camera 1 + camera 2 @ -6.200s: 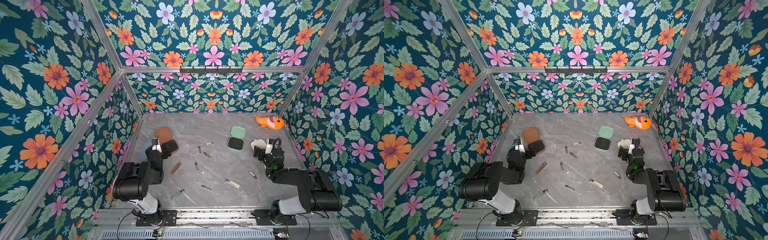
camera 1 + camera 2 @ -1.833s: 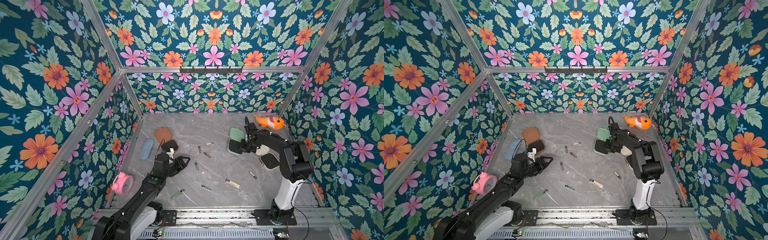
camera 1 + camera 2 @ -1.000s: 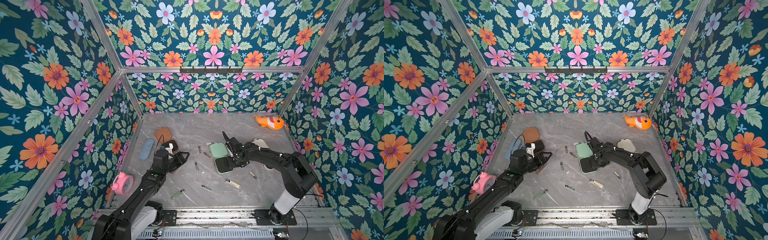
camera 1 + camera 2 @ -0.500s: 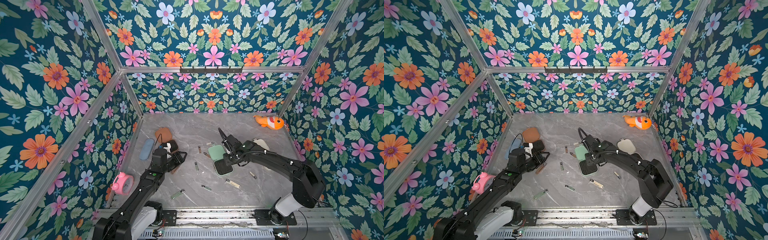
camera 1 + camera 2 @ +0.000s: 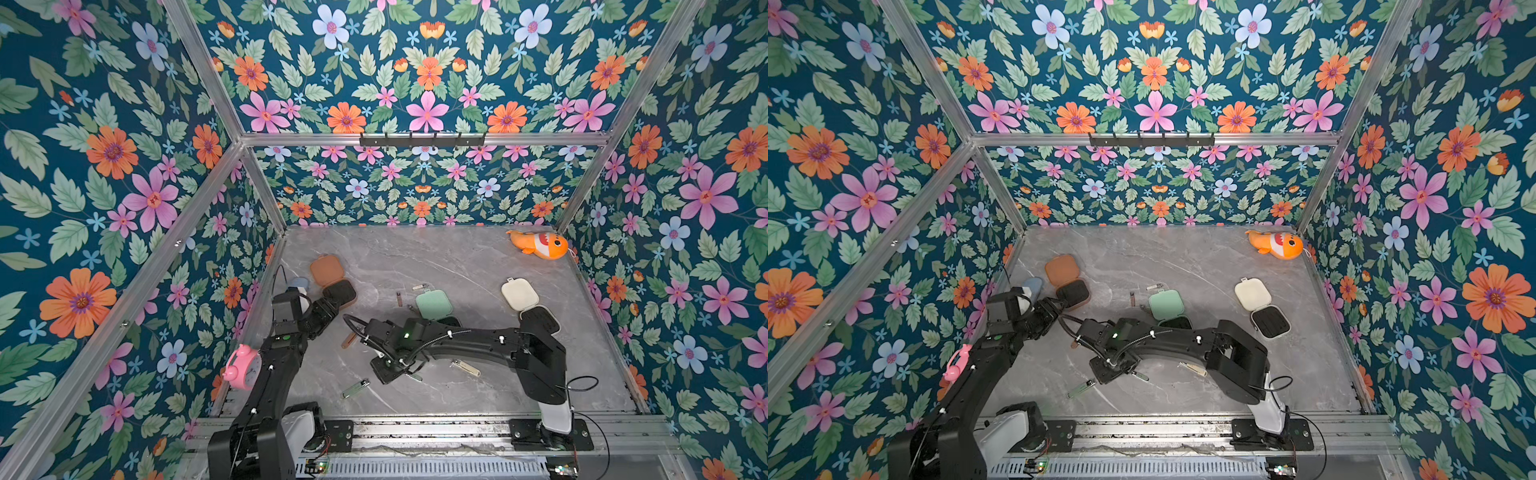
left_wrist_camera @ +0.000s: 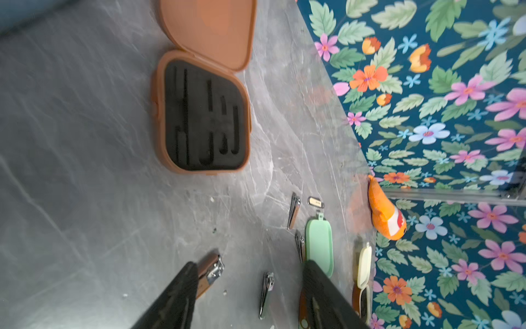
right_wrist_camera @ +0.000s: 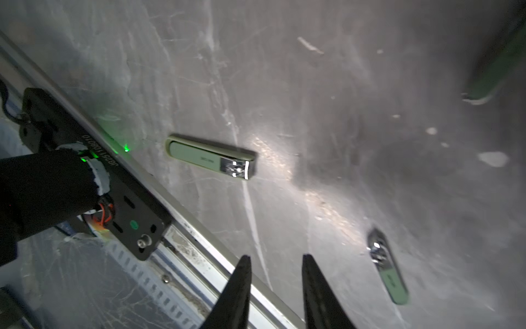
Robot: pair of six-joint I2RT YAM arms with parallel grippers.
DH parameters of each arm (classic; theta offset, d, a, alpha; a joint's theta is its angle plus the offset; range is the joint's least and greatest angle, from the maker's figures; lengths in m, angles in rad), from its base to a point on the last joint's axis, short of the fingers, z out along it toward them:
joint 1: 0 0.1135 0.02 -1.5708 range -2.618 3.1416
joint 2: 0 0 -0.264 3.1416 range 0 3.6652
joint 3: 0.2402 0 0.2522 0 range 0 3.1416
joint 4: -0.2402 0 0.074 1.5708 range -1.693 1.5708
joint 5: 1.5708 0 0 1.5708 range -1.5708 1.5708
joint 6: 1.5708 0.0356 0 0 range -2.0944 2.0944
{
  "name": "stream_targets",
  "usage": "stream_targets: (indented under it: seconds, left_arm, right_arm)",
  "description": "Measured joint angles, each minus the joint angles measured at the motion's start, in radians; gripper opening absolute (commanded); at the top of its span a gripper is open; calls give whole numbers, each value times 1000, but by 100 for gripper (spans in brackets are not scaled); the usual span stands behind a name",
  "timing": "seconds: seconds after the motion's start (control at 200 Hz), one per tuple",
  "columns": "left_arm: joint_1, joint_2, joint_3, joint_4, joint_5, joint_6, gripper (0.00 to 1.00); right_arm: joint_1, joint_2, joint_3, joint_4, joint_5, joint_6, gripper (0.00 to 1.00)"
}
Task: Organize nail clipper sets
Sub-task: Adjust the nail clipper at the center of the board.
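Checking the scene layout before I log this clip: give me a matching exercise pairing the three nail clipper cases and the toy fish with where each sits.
1. brown rounded-square hinged plastic case
2. mint green rounded-square hinged plastic case
3. cream rounded-square hinged plastic case
4. orange plush fish toy

A. far right corner
B. centre
C. left side
D. right side, nearer than the fish

Pairs: 1-C, 2-B, 3-D, 4-A

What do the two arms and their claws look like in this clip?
Both the left arm and right arm are black with a white segment above the base and a small green light. A black cable held by white ties runs along the right arm. The left claw and right claw each have two slim tapered black fingers.
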Motion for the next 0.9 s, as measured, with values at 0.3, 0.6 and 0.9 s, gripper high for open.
stream_targets:
  seconds: [0.3,0.6,0.9]
  left_arm:
    - [180,42,31,-33,100,45,59]
    - [187,3,2,-113,114,88,54]
    - [182,-78,-78,-201,100,105,42]
  right_arm:
    - [31,85,22,66,-129,41,17]
    - [35,169,56,94,-149,62,15]
    - [-28,208,82,145,-158,108,13]
